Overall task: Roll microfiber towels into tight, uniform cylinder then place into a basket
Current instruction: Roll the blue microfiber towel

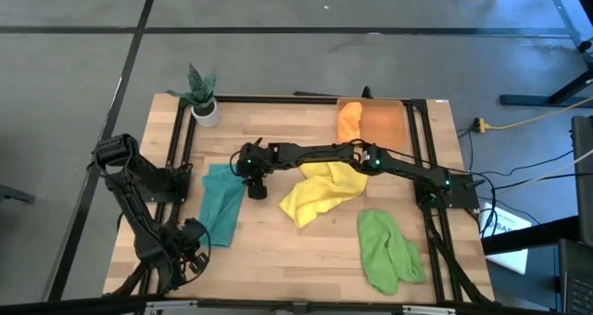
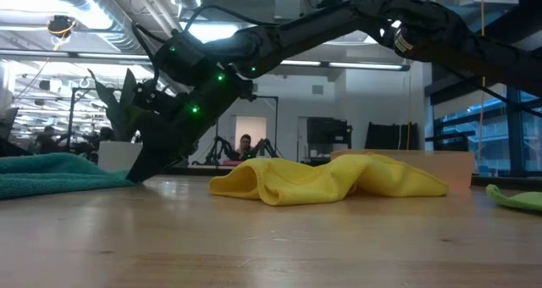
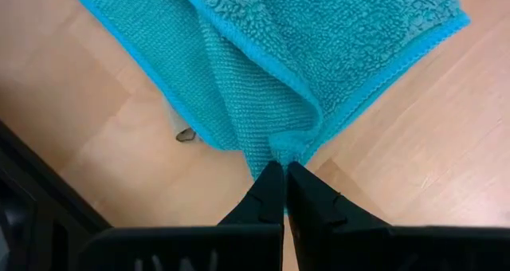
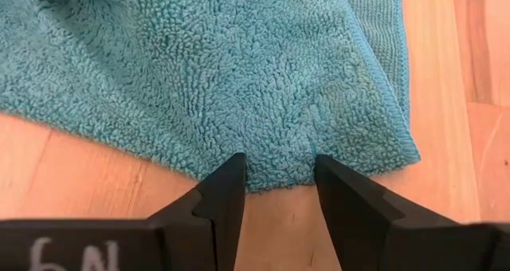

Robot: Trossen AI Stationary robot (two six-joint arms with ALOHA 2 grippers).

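While orange towel (image 1: 348, 120) already sat in translucent orange plastic basket (image 1: 384, 125), three remained unrolled on table (image 1: 306, 250): left gripper (image 3: 278, 174) pinched shut on fluffy teal microfiber towel (image 1: 220, 202) corner; right gripper (image 4: 275, 183) open, straddling its edge; yellow (image 1: 320, 193), green (image 1: 387, 250) untouched.

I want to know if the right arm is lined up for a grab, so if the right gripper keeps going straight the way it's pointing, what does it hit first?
Most likely the teal towel. The right gripper is open, and the towel's edge lies just ahead between its fingers, flat on the table.
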